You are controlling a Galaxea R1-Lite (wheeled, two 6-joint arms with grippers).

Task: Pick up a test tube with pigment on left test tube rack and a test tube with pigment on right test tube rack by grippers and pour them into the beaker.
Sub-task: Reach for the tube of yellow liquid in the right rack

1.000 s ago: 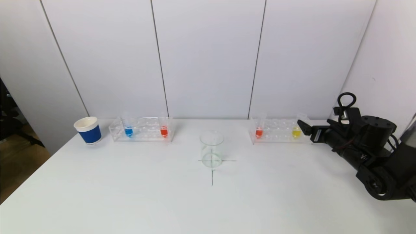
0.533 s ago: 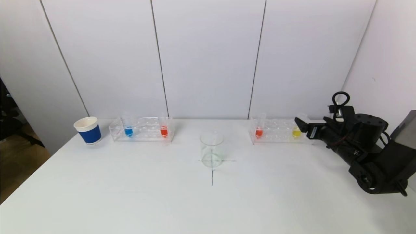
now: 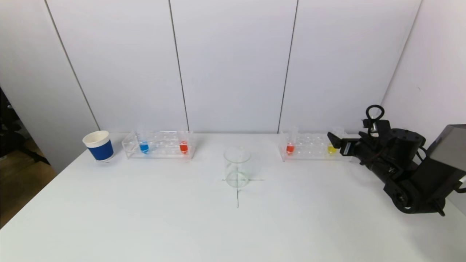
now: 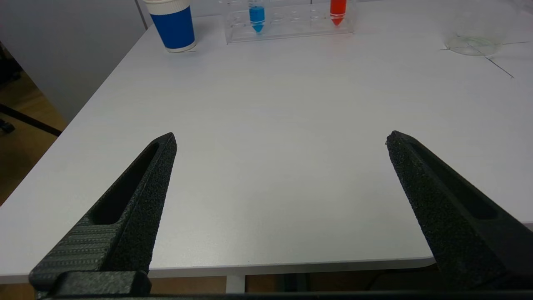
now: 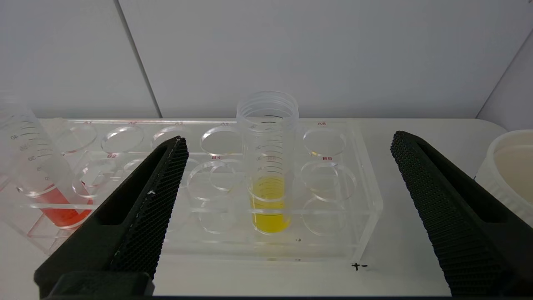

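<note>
Overhead, white wall panels back the white table.

Over the last second the right gripper has slid forward and a little leftward along the table, closing on the right test tube rack. Its spread fingers now sit just short of the rack's near wall, with the yellow tube straight ahead between them.
</note>
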